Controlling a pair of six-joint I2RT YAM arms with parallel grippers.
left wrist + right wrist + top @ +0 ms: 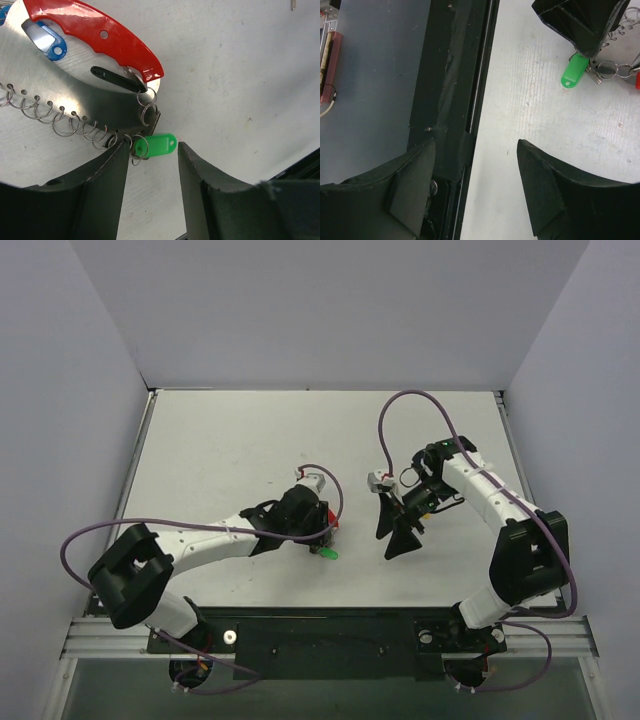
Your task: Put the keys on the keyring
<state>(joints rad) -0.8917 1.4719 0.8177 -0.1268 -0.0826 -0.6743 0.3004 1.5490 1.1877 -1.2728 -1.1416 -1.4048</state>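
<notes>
The left gripper (152, 150) stands half-spread, jaws flanking the green key (159, 144) on the worktop (240, 75), seemingly ready to pinch it. The keyring (148, 109) lies just beyond its tips. The right gripper (474, 145) hangs wide and empty, well aside.

Soft, even light from overhead keeps the white bench (250, 440) bright, with only faint shadows beneath the arms. Glare streaks the glossy red handle (100, 30) in the left wrist view. The green key (157, 144) is sharp there; the overhead view looks coarser.
</notes>
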